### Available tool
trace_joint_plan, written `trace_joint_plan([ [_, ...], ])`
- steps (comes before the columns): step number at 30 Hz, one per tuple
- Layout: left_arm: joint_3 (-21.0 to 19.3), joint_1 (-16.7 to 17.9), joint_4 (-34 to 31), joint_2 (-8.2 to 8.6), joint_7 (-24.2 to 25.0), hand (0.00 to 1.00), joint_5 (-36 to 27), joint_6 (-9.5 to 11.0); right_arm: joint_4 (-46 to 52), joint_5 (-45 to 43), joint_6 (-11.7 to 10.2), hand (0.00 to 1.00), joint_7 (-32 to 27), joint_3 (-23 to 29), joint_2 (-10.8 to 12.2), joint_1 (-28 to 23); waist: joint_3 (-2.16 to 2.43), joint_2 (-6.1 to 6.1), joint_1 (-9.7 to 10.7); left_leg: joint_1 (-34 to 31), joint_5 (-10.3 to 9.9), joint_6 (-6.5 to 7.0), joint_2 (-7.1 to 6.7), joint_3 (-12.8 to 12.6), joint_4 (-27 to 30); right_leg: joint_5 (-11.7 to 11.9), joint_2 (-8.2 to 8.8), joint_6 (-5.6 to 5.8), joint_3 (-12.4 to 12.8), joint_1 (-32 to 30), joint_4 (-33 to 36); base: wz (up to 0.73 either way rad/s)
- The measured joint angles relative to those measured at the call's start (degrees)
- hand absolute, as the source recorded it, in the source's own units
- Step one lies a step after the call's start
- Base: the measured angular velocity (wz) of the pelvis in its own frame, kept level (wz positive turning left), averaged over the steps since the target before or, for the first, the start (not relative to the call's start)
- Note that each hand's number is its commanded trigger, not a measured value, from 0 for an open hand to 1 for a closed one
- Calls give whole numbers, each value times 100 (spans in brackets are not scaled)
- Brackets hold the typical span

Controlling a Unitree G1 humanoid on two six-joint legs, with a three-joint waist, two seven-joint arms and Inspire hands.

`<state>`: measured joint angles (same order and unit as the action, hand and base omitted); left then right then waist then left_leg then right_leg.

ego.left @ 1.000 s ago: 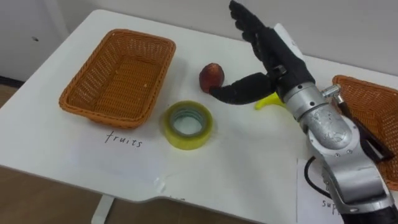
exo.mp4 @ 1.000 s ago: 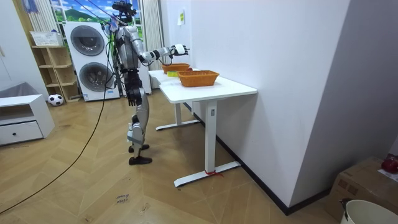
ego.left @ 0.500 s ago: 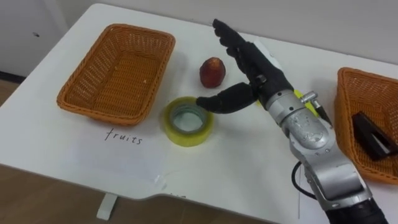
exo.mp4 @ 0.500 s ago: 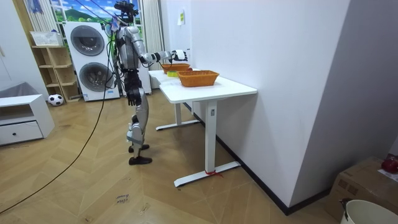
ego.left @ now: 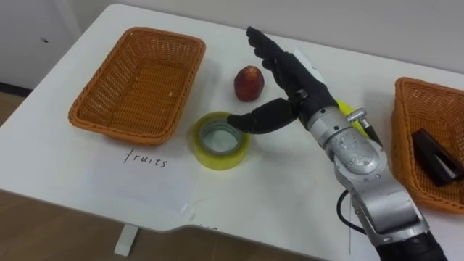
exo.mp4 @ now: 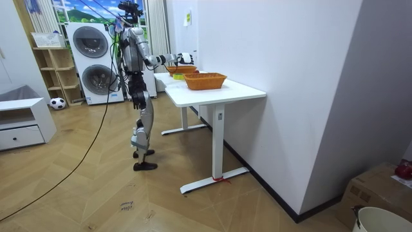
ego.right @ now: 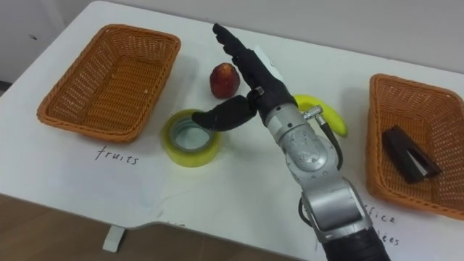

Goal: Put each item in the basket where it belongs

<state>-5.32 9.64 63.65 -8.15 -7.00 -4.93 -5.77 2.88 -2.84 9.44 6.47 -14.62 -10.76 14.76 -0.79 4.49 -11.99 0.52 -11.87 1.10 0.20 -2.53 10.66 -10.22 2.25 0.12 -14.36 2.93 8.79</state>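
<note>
R hand (ego.left: 290,80) extended, fingers straight

Right hand (ego.left: 290,80): black fingers, white back; silver metal forearm.

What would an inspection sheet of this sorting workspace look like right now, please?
Surface: white table, with the robot standing at it.
Job's things: left basket empty; right basket holds a stapler; apple, tape roll and banana lie on the table between them.
Clutter: paper label before the left basket.
Hands: right hand open above the tape roll, thumb by its rim.
Cables: nothing seen on the table.
Surroundings: washing machines; a ball on the floor.
</note>
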Motion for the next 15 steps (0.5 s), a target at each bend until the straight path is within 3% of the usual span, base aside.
trace_joint_plan([
  [15, 127, -13, -193, 41, -237, 0, -4, 115, -181, -673, -19, 0, -10, -342, 2, 9, 4, -3, -119, 1, 5, -1, -4, 68, -24, 0, -3, 0, -8, 13, -11, 1],
])
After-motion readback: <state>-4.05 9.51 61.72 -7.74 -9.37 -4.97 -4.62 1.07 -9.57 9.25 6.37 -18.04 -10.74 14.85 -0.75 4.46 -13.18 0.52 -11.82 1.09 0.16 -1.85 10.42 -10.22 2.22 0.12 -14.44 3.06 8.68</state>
